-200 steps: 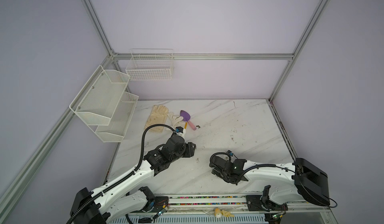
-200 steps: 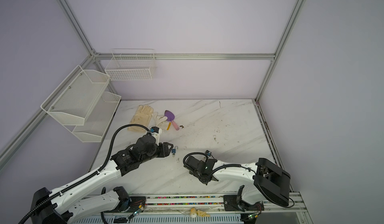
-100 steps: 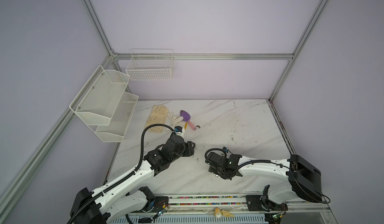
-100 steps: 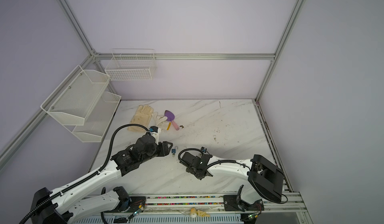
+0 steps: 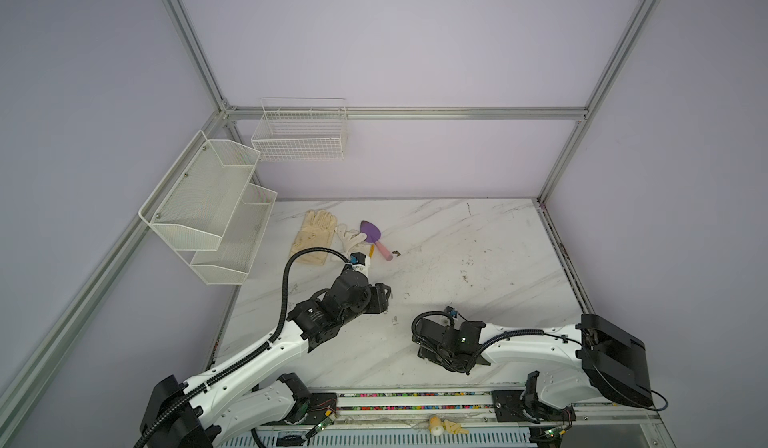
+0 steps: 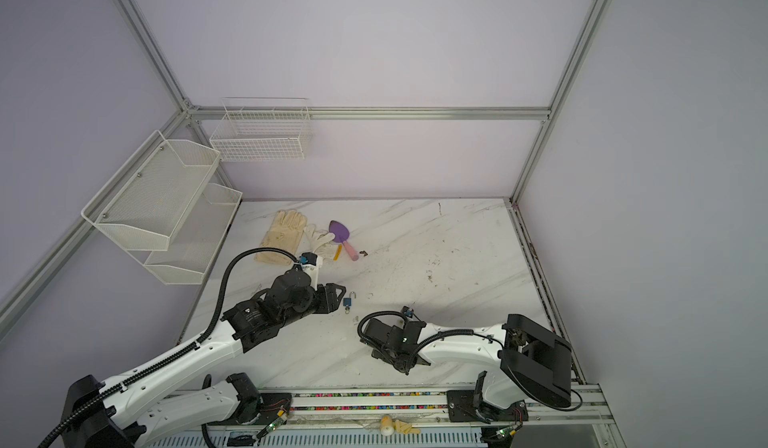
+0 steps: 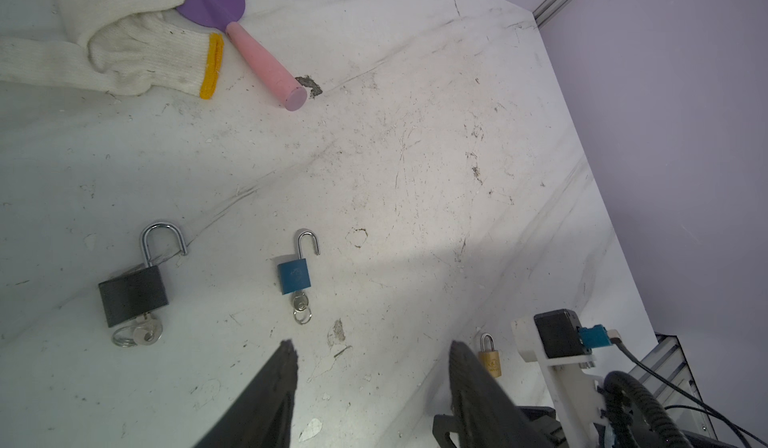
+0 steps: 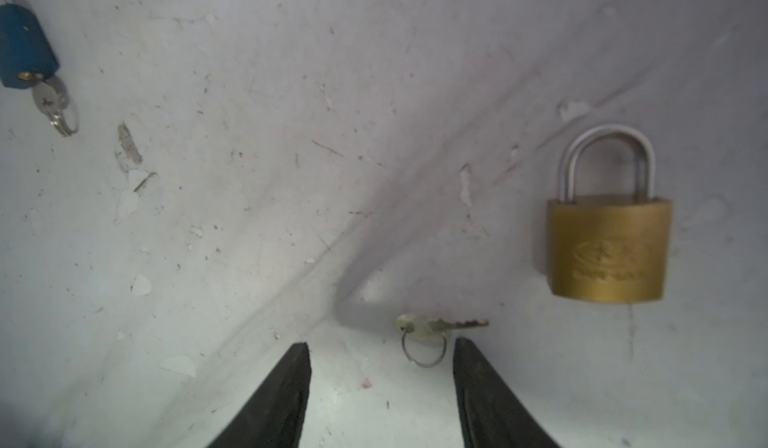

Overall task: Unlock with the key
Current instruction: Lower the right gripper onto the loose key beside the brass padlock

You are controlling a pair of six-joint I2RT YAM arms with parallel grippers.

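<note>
Key pickup: right jaws parted, empty, low over table point(image 8: 249, 176); key point(image 8: 419, 325) lies flat just ahead of tips, near shut brass padlock point(image 8: 606, 250); left jaws likewise parted, empty. Best approach: centre on bow, pinch it, keep blade free.

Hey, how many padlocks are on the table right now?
3. The black square padlock lies with its shackle open; the small blue metal padlock lies beside it, also open; the brass padlock, shackle closed, lies before the right tool. More could be hidden from view.
</note>
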